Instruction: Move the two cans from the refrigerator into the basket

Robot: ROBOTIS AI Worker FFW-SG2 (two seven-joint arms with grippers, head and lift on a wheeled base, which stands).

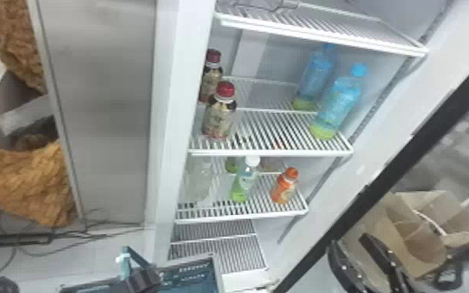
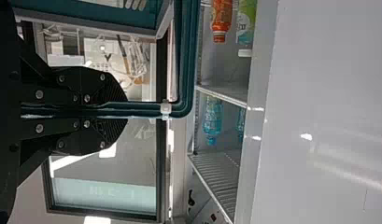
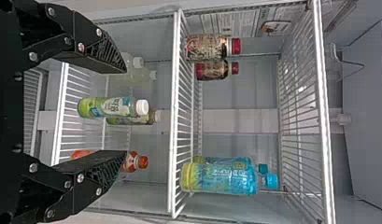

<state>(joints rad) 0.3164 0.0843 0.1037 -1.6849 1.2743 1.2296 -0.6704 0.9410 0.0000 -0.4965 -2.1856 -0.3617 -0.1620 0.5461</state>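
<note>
White, smooth metal wire shelves (image 1: 268, 152); clear plastic bottles (image 1: 339, 101)

Refrigerator (image 1: 167, 117) common to all views

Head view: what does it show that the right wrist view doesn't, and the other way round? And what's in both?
Head view: a fluffy orange-brown heap beyond the fridge's side, a cardboard box at the lower right, and, at the bottom, the basket with its teal handle.

Right wrist view: a printed sheet on the fridge's inner wall.

Both: wire shelves holding two red-capped bottles, two blue bottles, a white-capped green bottle and an orange bottle, plus the robot's open right gripper.
</note>
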